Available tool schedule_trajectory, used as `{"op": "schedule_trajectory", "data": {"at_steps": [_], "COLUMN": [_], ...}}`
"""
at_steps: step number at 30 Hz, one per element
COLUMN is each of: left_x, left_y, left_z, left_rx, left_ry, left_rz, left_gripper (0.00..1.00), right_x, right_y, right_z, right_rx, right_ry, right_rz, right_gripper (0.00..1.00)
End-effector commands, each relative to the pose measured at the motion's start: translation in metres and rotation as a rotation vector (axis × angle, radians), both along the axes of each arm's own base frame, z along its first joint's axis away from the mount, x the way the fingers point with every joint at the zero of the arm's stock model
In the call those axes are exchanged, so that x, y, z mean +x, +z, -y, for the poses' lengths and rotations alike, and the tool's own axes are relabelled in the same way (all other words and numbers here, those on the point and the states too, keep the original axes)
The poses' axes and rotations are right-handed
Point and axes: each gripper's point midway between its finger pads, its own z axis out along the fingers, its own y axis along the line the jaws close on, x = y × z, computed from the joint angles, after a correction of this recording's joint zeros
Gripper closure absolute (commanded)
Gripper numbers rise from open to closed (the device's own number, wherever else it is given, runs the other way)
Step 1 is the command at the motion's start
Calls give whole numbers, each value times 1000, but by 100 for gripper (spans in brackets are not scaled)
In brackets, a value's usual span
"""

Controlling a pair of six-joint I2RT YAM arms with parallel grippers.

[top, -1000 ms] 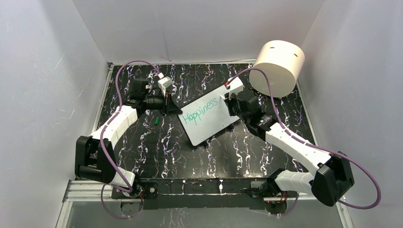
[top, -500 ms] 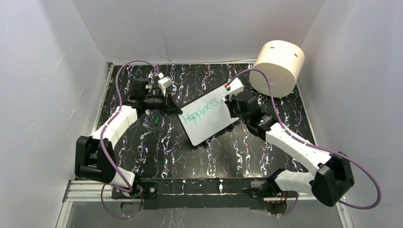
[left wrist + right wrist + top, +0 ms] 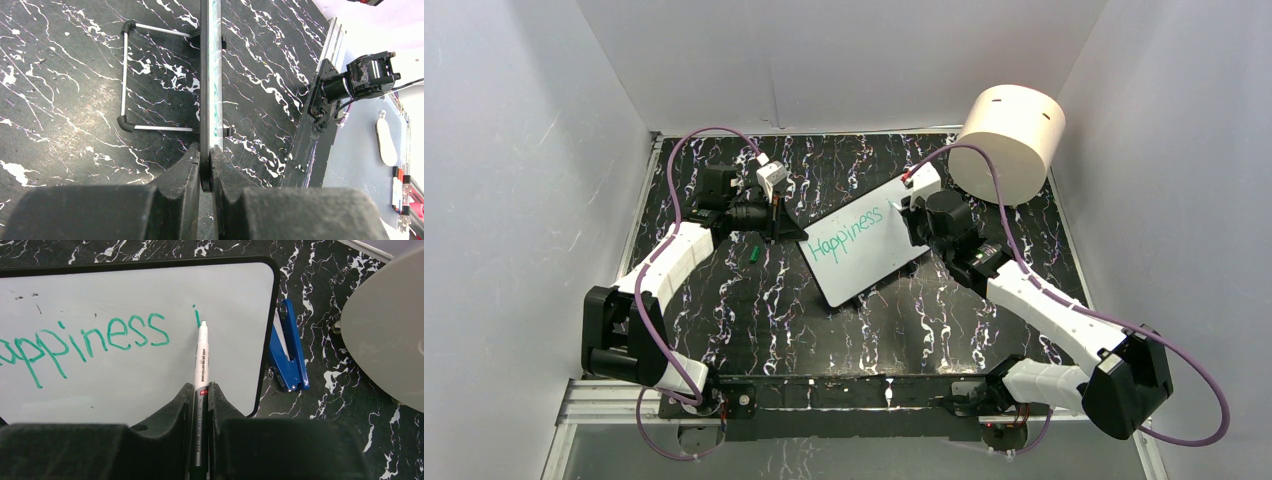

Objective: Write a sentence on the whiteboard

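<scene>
The whiteboard (image 3: pixel 874 262) lies slanted on the black marbled table, propped on a wire stand (image 3: pixel 125 75). My left gripper (image 3: pixel 205 165) is shut on the whiteboard's near left edge (image 3: pixel 210 75), which shows edge-on in the left wrist view. The sentence (image 3: pixel 95 340) reads "Happiness" in teal-green, followed by a fresh "i" stroke (image 3: pixel 196 315). My right gripper (image 3: pixel 201 390) is shut on a white marker (image 3: pixel 202 355). The marker's tip rests on the board just below that "i". From above, the right gripper (image 3: pixel 902 212) sits over the board's right end.
A big cream cylinder (image 3: pixel 1011 140) stands at the back right, close to the right wrist. A blue stapler (image 3: pixel 287 355) lies on the table just past the board's right edge. A small green cap (image 3: pixel 752 254) lies left of the board. White walls enclose the table.
My right wrist has shifted slightly toward the far right along the board. The left arm and the board have not moved.
</scene>
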Motion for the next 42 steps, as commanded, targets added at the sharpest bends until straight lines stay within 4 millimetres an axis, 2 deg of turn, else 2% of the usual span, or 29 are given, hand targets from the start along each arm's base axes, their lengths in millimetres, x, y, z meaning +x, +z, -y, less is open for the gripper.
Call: {"op": "schedule_trajectory", "data": {"at_steps": [1, 12, 20, 27, 31, 42], "left_x": [3, 3, 2, 2, 2, 2], "left_y": [-34, -35, -35, -36, -35, -35], "left_z": [-12, -12, -12, -12, -12, -12], "left_rx": [130, 130, 129, 129, 129, 129], "left_ry": [43, 41, 41, 40, 40, 40], "left_rz": [-24, -26, -30, -31, -29, -30], "left_gripper": [100, 100, 100, 100, 100, 100], "right_x": [14, 21, 24, 21, 16, 8], "right_y": [42, 52, 46, 34, 21, 4], "right_z": [-3, -9, -10, -8, -3, 5], "right_rx": [54, 84, 77, 62, 35, 13], "right_ry": [-11, 9, 9, 13, 2, -11], "right_rz": [115, 138, 122, 86, 44, 9], "right_gripper": [100, 100, 100, 100, 100, 100]}}
